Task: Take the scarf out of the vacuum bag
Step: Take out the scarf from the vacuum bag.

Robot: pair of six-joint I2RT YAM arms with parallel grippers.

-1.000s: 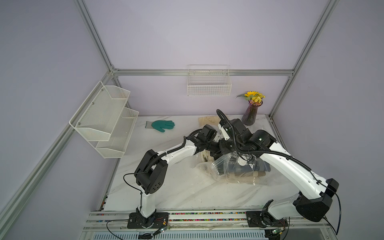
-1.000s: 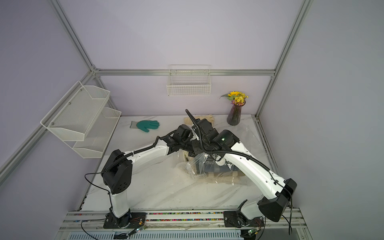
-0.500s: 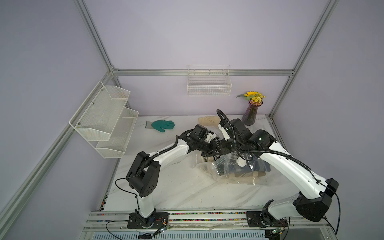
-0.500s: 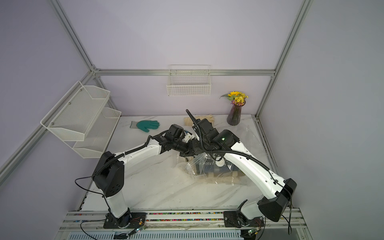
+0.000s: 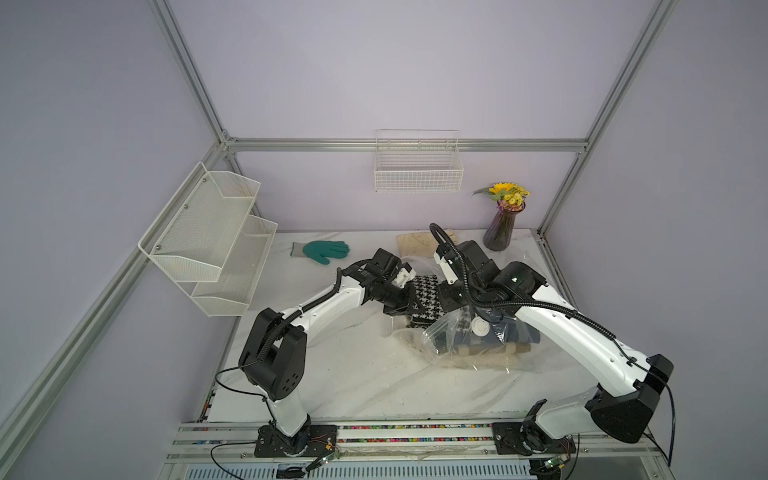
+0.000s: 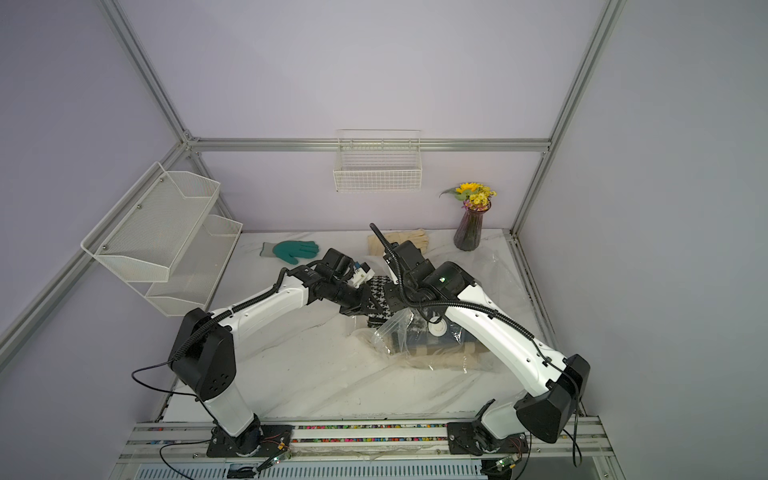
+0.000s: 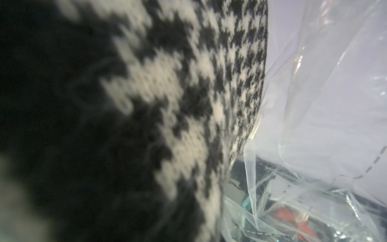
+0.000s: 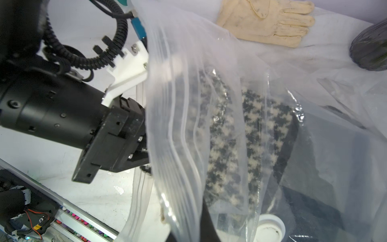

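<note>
The scarf (image 5: 424,296), black-and-white houndstooth knit, sticks partly out of the mouth of the vacuum bag (image 5: 449,338), a crinkly clear bag with a round white valve cap (image 5: 481,328). My left gripper (image 5: 409,306) is shut on the scarf at the bag's mouth. In the left wrist view the scarf (image 7: 188,83) fills the picture and hides the jaws, with the bag's plastic (image 7: 314,104) beside it. My right gripper (image 5: 451,300) is shut on the bag's upper lip and holds it raised. In the right wrist view the scarf (image 8: 251,130) shows through the plastic.
A dark folded cloth and a beige one (image 5: 486,358) lie inside the bag. Green glove (image 5: 324,250) and beige glove (image 5: 419,245) lie at the back. A vase of flowers (image 5: 503,226) stands back right. Wire shelves (image 5: 208,237) hang left, a wire basket (image 5: 417,170) on the back wall.
My left arm has drawn back to the left with the scarf, and more of the houndstooth now shows outside the bag. The right arm has hardly moved.
</note>
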